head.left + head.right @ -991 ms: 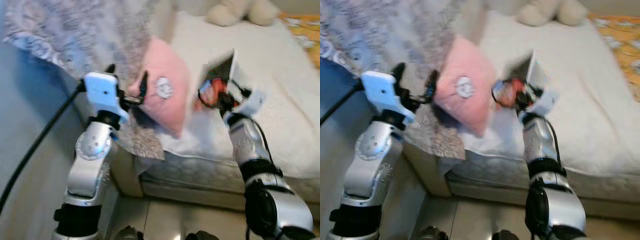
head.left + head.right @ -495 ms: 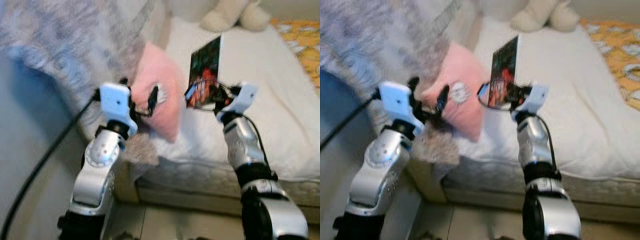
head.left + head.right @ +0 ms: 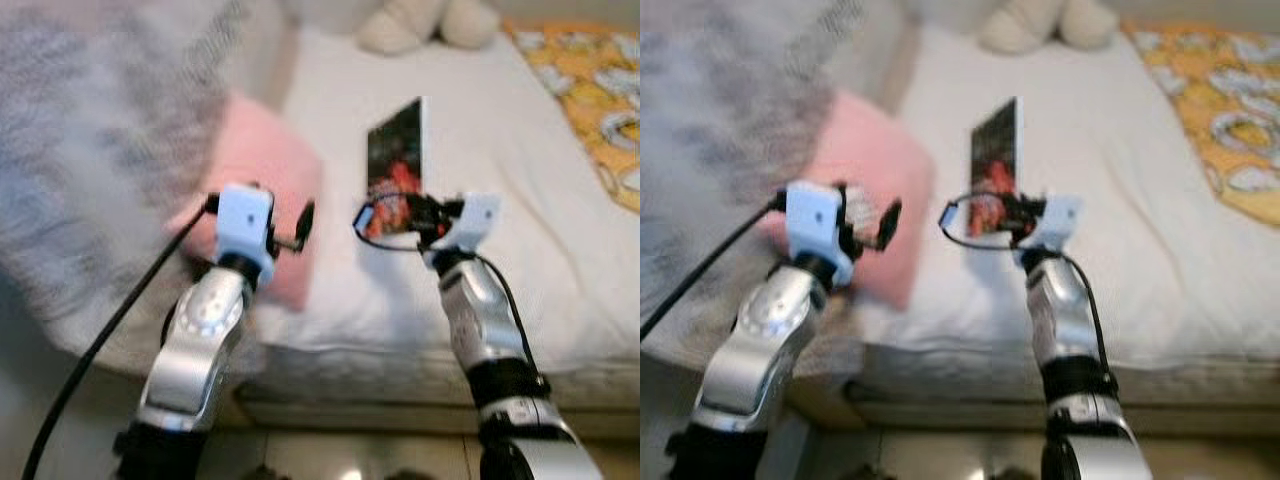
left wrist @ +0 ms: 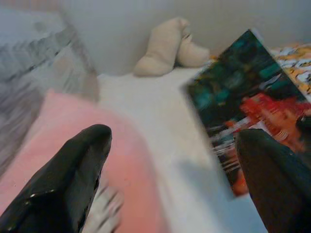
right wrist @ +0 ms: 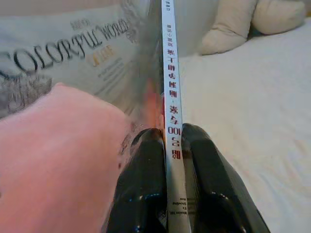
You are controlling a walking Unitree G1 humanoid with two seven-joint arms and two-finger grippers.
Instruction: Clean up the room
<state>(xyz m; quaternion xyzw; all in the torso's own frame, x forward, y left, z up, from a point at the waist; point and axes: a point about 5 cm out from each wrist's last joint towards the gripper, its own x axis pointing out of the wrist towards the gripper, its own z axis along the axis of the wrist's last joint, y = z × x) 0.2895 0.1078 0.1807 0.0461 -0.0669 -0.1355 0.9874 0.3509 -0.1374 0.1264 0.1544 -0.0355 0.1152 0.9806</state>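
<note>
Right wrist view shows our right gripper (image 5: 173,145) pinching a thin book (image 5: 171,97) by its spine — upright above the white bed (image 3: 520,150), not yet put anywhere. Our left gripper (image 3: 285,222) hovers with fingers spread and empty, just in front of the pink pillow (image 3: 275,190) at the bed's near edge. We judge the tidying far from done: the book needs a home and the pillow is unplaced. A patterned grey blanket (image 3: 90,130) lies heaped to the left, a cream plush toy (image 3: 420,20) sits at the far end — neither blocks us.

Silver arms, black-fingered left claw (image 3: 292,225)
</note>
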